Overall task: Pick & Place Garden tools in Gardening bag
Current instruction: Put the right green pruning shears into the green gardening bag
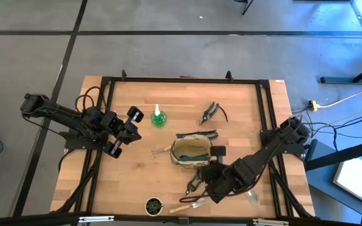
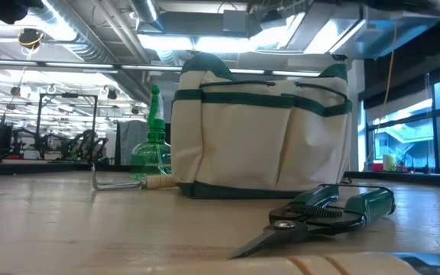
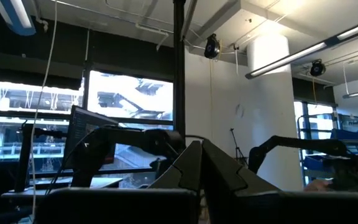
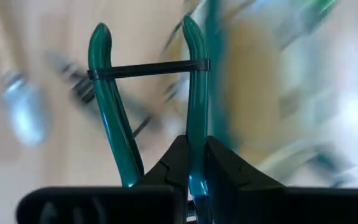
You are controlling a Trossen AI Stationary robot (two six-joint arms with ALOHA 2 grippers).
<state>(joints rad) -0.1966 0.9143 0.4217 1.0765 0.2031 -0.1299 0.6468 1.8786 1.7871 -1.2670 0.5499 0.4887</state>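
Right gripper [image 4: 190, 168]: jaws clamped on one green handle of the pruners [image 4: 114, 112], raised over the desk [image 1: 137, 182] just beside the gardening bag [image 1: 190, 150]. Left gripper [image 1: 123, 132]: jaws closed, empty, raised at the desk's left edge. Spray bottle [image 1: 158, 117] stands behind the bag

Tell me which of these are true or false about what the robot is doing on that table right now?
1. The right gripper is closed on one handle of the green-handled pruners. True.
2. The left gripper is reaching into the gardening bag. False: it is shut, holds nothing and waits at the table's left side, away from the bag.
3. The green spray bottle stands on the table outside the bag. True.
4. The black-handled pruners are already in the bag. False: they lie on the table beyond it.
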